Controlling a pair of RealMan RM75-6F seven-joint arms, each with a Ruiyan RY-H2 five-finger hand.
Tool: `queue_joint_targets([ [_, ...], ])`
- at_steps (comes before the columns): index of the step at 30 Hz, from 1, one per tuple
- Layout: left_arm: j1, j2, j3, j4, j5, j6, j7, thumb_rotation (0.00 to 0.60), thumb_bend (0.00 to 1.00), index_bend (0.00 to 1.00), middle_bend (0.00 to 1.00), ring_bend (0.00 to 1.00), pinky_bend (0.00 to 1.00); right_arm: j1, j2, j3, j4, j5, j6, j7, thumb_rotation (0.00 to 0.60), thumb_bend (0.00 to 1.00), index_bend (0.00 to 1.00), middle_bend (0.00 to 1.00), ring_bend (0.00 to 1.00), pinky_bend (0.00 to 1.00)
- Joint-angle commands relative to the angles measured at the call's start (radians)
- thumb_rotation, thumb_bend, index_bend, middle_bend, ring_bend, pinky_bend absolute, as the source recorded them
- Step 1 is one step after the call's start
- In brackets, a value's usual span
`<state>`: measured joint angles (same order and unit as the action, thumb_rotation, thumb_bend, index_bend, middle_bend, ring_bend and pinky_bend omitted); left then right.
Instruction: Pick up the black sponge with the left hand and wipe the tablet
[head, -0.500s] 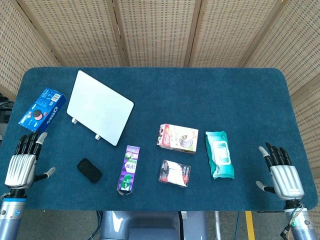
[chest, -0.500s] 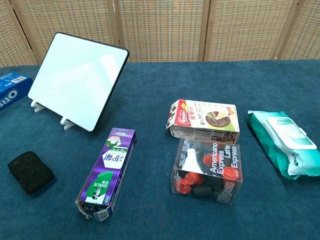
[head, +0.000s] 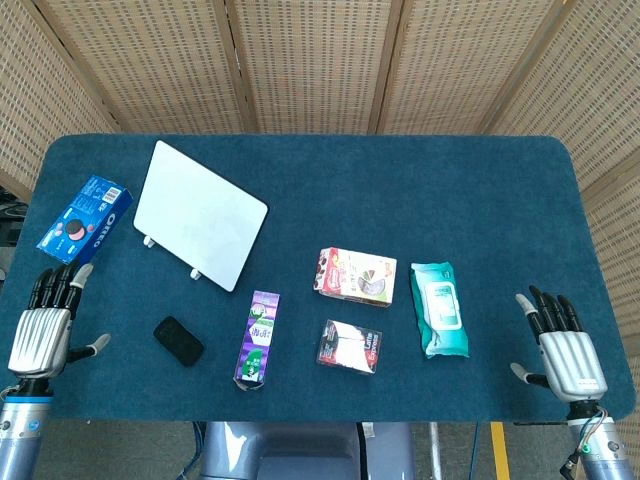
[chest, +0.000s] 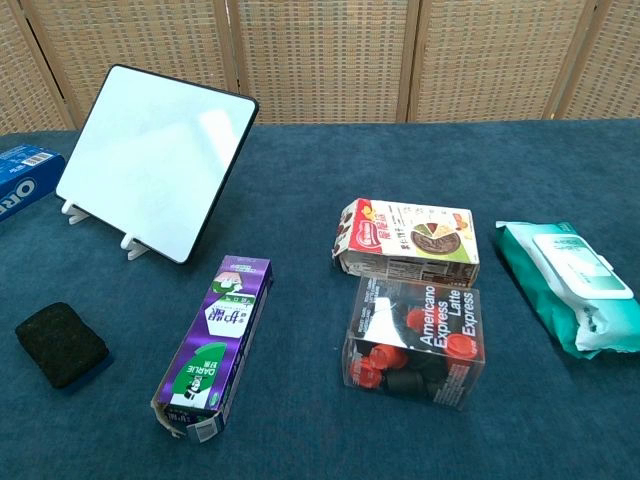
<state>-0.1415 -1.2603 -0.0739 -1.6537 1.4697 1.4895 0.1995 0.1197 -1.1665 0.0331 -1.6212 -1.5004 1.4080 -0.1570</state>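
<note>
Head view shows the blue table (head: 480, 190) from above, with the white tablet (head: 199, 214) propped tilted on small white feet toward the far left. Taking the tablet as landmark: the black sponge (head: 179, 340) lies flat on the cloth nearer the robot than the tablet's lower edge and slightly left of it, apart from it. A blue Oreo box (head: 85, 219) lies just left of the tablet. A purple carton (head: 257, 337) lies nearer and to the right of the tablet's lower corner, with the sponge near its left side. Further right of the tablet come a red snack box (head: 355, 276), a clear Americano Express box (head: 349, 346) nearer the robot than it, and a teal wipes pack (head: 438, 308) beyond those.

The left hand (head: 45, 325) sits at the near-left table edge, left of the sponge and well apart from it, fingers extended and spread, holding nothing. The right hand (head: 560, 350) sits at the near-right edge, far from the tablet, fingers likewise spread and empty.

Chest view shows neither hand; there the sponge (chest: 60, 344) lies below and left of the tablet (chest: 155, 160)
</note>
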Motion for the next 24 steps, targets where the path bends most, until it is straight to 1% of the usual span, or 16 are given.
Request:
queue_joint_targets([
  [1,0.0,-0.003,-0.001,0.007,0.005,0.002,-0.014,0.6,0.07,0.0,0.0,0.0,0.0,0.0,-0.001,0.001,0.001,0.001,0.0,-0.001,0.6,0.05,0.02,0.0,0.0,0.0],
  [18,-0.004,-0.022,0.006,0.019,0.027,0.004,-0.031,0.6,0.08,0.01,0.0,0.0,0.0,-0.002,0.001,0.0,0.004,-0.004,0.006,0.011,0.6,0.05,0.02,0.0,0.0,0.0],
  [24,-0.01,-0.025,0.01,0.017,0.025,-0.011,-0.031,0.6,0.09,0.12,0.0,0.0,0.0,-0.002,0.002,0.001,0.004,-0.001,0.003,0.014,0.6,0.05,0.02,0.0,0.0,0.0],
])
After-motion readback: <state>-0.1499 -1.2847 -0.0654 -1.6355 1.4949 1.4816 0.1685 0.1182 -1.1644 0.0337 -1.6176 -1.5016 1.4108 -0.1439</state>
